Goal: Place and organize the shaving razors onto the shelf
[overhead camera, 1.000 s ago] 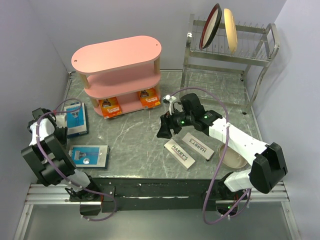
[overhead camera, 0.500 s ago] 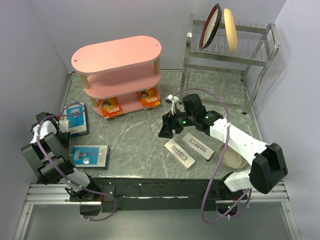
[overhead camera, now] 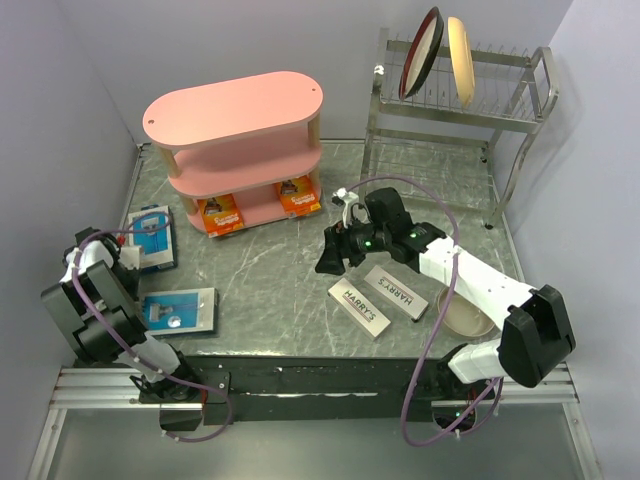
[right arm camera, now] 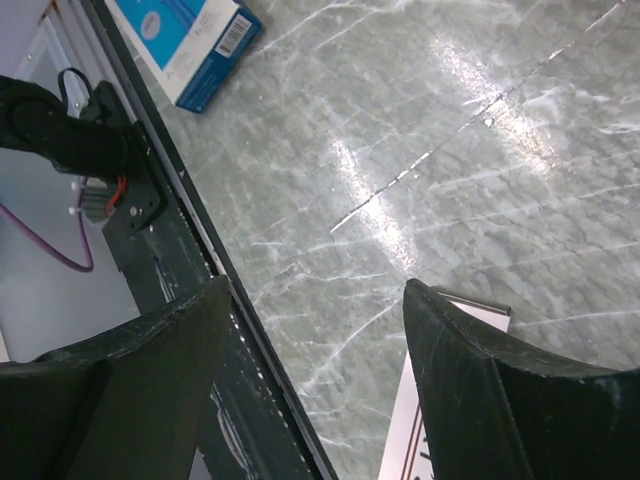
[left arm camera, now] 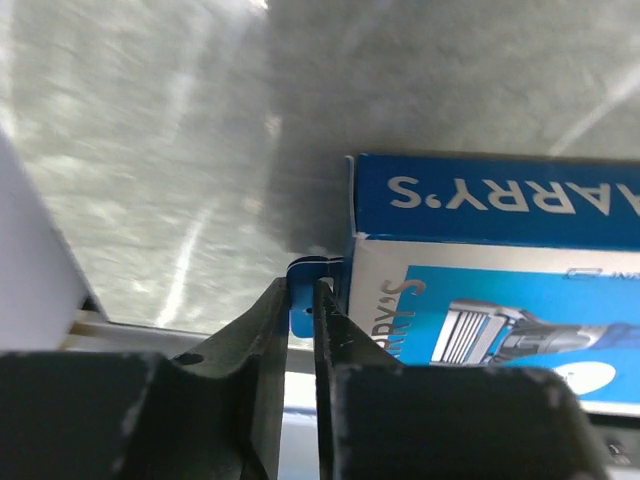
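Left gripper [left arm camera: 301, 292] pinching blue-and-white razor pack [left arm camera: 480, 300] by its hang tab [left arm camera: 318, 266].
Right gripper [right arm camera: 315, 300] hanging spread over the table's [right arm camera: 420, 120] middle.

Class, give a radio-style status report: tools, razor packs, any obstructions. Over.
Left tool pinching blue pack by hang tab. Right tool open, empty, above table. Orange packs on shelf bottom tier. No obstruction seen.

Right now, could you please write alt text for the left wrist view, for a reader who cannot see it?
The left hand pinches the hang tab of a blue razor pack lying on a grey marbled table.
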Controlling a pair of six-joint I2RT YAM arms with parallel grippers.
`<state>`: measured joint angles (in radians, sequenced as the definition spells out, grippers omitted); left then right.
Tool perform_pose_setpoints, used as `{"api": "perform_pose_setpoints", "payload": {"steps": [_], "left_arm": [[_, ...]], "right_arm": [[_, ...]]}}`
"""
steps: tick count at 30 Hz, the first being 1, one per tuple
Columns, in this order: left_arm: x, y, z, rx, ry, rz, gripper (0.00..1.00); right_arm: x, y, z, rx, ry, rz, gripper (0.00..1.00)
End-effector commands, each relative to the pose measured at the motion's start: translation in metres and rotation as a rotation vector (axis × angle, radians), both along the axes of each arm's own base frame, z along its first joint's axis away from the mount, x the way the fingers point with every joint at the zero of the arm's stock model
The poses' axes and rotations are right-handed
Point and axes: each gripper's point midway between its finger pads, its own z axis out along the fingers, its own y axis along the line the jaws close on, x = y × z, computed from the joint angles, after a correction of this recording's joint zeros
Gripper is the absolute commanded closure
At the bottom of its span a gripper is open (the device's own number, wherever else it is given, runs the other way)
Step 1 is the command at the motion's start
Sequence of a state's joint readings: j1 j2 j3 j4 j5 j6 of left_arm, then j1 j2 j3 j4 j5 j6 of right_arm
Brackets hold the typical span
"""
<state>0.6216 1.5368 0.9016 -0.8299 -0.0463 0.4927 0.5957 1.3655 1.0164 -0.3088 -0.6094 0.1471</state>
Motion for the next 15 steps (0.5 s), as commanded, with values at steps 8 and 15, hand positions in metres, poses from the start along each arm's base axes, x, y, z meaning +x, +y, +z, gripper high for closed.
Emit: {"api": "perform_pose_setpoints", "payload": {"steps": [8,15], "left_arm": [[0.012,-0.089,0.014,-0.353,0.070,0.084,0.98],[0.040,-0.083,0.022,-0.280,0.015,0.077,0.99]], "right_arm": [[0.009,0.012,-0.009,0.076,0.084,-0.072,0.23],[0.009,0.006,-0.008,0.085,0.096,-0.151,0.23]]}}
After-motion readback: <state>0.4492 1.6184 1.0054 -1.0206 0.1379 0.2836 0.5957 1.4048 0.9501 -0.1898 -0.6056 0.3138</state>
